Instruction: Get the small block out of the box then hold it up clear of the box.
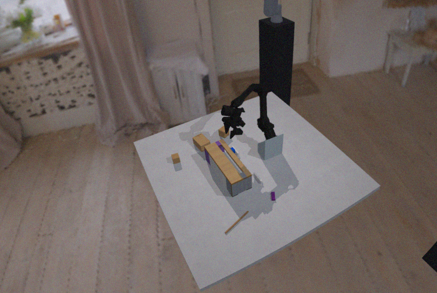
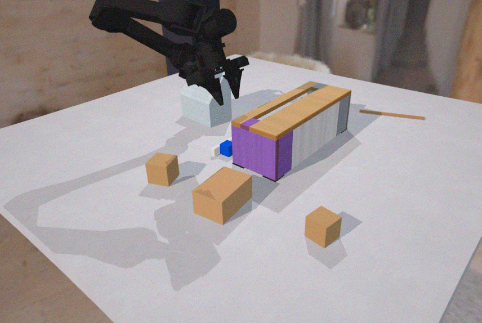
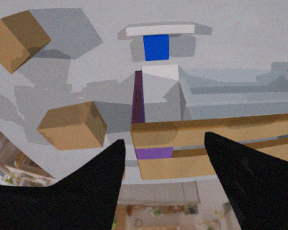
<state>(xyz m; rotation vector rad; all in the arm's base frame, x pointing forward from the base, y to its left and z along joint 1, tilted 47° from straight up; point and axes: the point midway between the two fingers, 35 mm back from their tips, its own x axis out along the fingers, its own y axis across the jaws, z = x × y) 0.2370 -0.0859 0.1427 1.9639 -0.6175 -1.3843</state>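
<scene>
The small blue block (image 1: 232, 150) (image 2: 226, 148) (image 3: 156, 47) lies on the table outside the box, near its purple end. A low white strip (image 2: 215, 151) (image 3: 160, 30) lies along the block's side away from the box. The box (image 1: 220, 161) (image 2: 254, 150) (image 3: 160, 133) stands upright, with a wooden slotted top. My gripper (image 1: 228, 134) (image 2: 229, 101) (image 3: 164, 141) is open and empty. It hangs above the table, higher than the box top and tilted. In the wrist view the block shows beyond the fingertips, not between them.
Wooden blocks (image 1: 201, 141) (image 2: 222, 194) (image 3: 73, 126) stand off the box's purple end. A pale blue house-shaped block (image 1: 273, 147) (image 2: 196, 105) stands near the arm's base. A wooden stick (image 1: 236, 222) (image 2: 391, 114) and a small purple piece (image 1: 272, 195) lie farther off.
</scene>
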